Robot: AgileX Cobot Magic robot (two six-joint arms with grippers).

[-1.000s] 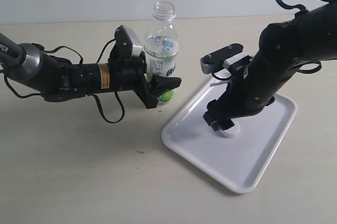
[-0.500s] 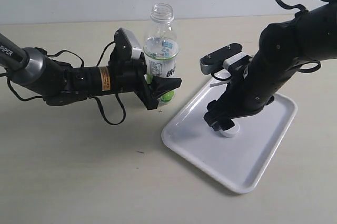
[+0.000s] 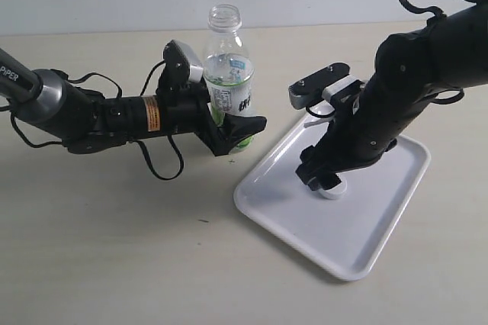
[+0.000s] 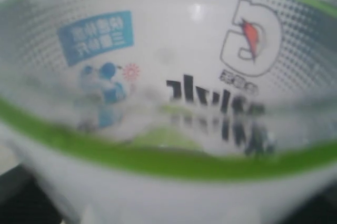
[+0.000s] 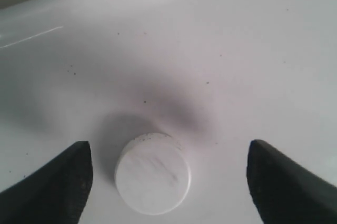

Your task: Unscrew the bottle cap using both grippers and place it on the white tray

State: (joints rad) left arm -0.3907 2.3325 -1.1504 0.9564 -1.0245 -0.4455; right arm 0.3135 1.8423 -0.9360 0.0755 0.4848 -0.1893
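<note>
On white tray point(image 3: 366, 241): one bottle cap point(image 5: 152, 180), right tool point(image 5: 169, 182) released, straddling it; left tool point(image 3: 235, 125) releasing one bottle point(image 3: 227, 73).

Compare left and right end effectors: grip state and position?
Grip: the black two-fingered left end effector is opening around the clear plastic bottle with a green-and-white label; the black right end effector is open, holding nothing.
Position: the left end effector sits beside the glossy white rectangular tray; the right end effector hangs over it, fingers apart either side of the small round white cap lying there, not touching it.
Shared: both black, two-fingered.
</note>
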